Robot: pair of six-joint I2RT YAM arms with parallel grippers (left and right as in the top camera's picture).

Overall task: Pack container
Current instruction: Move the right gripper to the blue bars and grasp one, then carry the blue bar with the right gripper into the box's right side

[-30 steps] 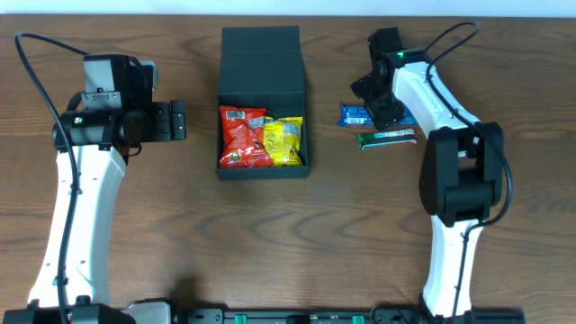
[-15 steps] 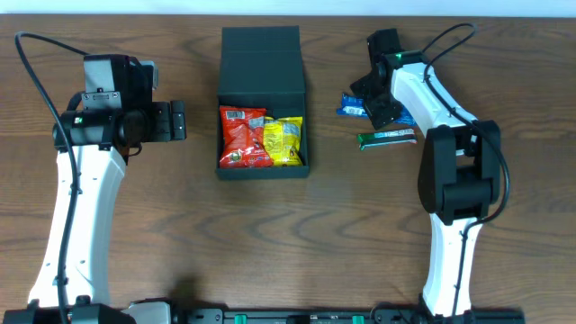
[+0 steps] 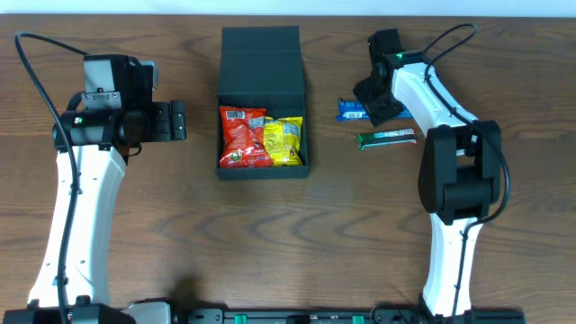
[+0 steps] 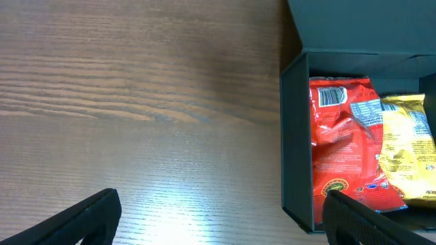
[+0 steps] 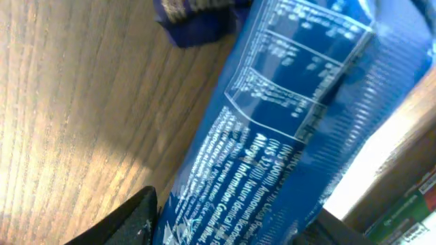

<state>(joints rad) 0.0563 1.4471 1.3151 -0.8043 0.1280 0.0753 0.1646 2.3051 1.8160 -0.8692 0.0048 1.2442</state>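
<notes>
Pick-up step: the right gripper straddles the blue foil snack packet near the open dark green-black cardboard container at mid-worktop, whether clamped I cannot tell; the left gripper gapes idle; next needs a firm close, then a lift.

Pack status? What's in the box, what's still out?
Done: red packet and yellow packet lie in the open container. In hand: right gripper straddles the blue packet on the table; a firm grip isn't clear. Remaining: blue packet and green bar go in, then the lid. Left gripper is open, empty, beside the container.
</notes>
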